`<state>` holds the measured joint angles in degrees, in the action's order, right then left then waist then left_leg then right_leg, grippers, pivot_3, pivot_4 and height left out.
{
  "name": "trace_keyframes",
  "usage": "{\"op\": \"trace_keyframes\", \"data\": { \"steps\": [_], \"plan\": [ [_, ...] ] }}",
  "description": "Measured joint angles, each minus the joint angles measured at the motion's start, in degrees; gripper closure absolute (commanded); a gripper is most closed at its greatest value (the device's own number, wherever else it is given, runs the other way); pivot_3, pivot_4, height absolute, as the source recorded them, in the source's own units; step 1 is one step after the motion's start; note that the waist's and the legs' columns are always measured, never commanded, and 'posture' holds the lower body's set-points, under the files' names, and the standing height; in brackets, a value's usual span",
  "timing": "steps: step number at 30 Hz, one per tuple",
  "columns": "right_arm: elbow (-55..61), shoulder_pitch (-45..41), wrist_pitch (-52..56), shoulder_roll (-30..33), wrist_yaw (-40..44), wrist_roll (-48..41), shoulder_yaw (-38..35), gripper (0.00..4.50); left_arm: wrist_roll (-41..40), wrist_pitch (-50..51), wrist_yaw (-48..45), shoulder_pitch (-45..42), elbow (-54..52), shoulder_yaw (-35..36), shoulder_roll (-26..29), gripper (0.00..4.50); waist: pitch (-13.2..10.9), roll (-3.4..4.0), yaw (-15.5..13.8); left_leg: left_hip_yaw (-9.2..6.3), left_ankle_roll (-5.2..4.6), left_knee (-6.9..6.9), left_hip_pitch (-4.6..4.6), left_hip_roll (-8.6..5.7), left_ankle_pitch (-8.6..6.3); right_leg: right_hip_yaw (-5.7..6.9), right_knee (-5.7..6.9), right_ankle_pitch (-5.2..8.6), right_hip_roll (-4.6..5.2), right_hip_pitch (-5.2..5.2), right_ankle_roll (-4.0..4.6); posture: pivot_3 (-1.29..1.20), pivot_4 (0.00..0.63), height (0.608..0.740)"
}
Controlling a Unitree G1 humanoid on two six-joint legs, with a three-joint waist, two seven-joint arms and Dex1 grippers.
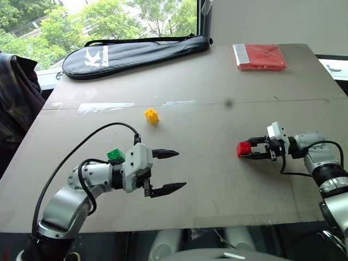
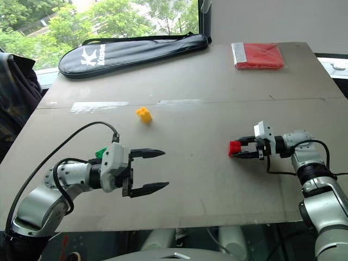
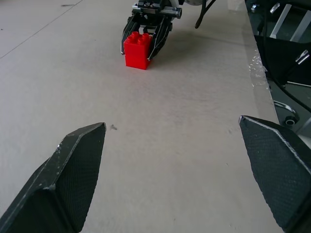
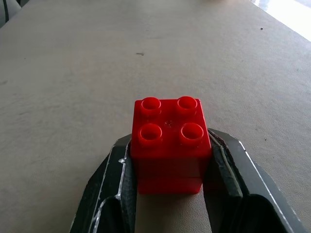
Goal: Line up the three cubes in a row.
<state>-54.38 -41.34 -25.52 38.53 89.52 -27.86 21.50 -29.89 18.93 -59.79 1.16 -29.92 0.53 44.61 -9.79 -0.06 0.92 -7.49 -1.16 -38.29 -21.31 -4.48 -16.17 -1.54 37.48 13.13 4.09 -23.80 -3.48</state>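
Sitting between right end effector (image 4: 167, 194) fingers, red cube (image 4: 168, 141), studs up

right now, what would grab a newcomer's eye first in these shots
The red cube, studs up, clamped in the right gripper low on the table at the robot's right. Opposite it the left gripper hangs wide open and empty, with the green cube just behind it. The yellow cube sits alone mid-table, farther back.
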Motion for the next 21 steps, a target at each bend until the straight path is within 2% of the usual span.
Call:
{"op": "trace_keyframes", "data": {
  "steps": [7, 9, 11, 12, 14, 21],
  "plan": [
    [-4.3, -3.2, -2.2, 0.1, 0.1, -0.3, 3.2, 3.22, 0.0, 0.5, 1.2, 1.1, -1.1, -0.1, 0.0, 0.00, 0.0, 0.00, -0.1, -0.02, -0.05, -0.01, 0.03, 0.00, -0.02, 0.03, 0.06, 0.00, -0.02, 0.02, 0.01, 0.00, 0.150, 0.712],
    [-5.0, -3.6, -2.0, 0.1, 0.2, -0.4, 3.6, 2.17, 0.0, 0.6, 1.5, 1.3, -1.1, -0.1, 0.0, 0.00, 0.0, 0.00, -0.1, -0.01, -0.23, -0.03, 0.07, 0.00, -0.12, 0.01, 0.10, -0.02, -0.02, 0.05, 0.02, 0.00, 0.150, 0.712],
    [-6.5, -3.8, -1.6, 0.1, 0.1, 0.2, 4.1, 1.38, 0.0, 0.6, 1.5, 1.3, -1.2, -0.1, 0.0, 0.00, 0.0, 0.00, -0.2, -0.03, -0.23, -0.04, 0.08, -0.01, -0.12, 0.04, 0.13, -0.02, -0.03, 0.06, 0.03, 0.00, 0.150, 0.712],
    [-7.3, -3.7, -1.5, 0.1, 0.2, 0.5, 4.2, 0.79, 0.0, 0.6, 1.5, 1.4, -1.2, -0.1, 0.0, 0.00, 0.0, 0.01, -0.2, -0.03, -0.23, -0.03, 0.08, -0.01, -0.12, 0.03, 0.14, -0.02, -0.03, 0.04, 0.04, 0.00, 0.150, 0.712],
    [-7.7, -3.8, -2.1, -0.1, 0.2, 0.8, 3.8, 0.07, 0.0, 0.6, 1.5, 1.3, -1.2, -0.1, 0.0, 0.00, 0.0, 0.03, -0.1, -0.02, -0.22, -0.03, 0.09, 0.00, -0.12, 0.01, 0.15, -0.02, -0.04, 0.04, 0.04, 0.00, 0.150, 0.712],
    [-11.8, -4.2, -4.8, -1.3, 0.2, 5.7, -2.4, 0.07, 0.0, 0.5, 1.5, 1.2, -1.1, -0.1, 0.0, 0.00, 0.0, 0.03, -0.1, 0.01, -0.21, -0.02, 0.10, 0.00, -0.11, -0.01, 0.15, -0.02, -0.05, 0.03, 0.03, 0.00, 0.150, 0.712]
  ]
}}
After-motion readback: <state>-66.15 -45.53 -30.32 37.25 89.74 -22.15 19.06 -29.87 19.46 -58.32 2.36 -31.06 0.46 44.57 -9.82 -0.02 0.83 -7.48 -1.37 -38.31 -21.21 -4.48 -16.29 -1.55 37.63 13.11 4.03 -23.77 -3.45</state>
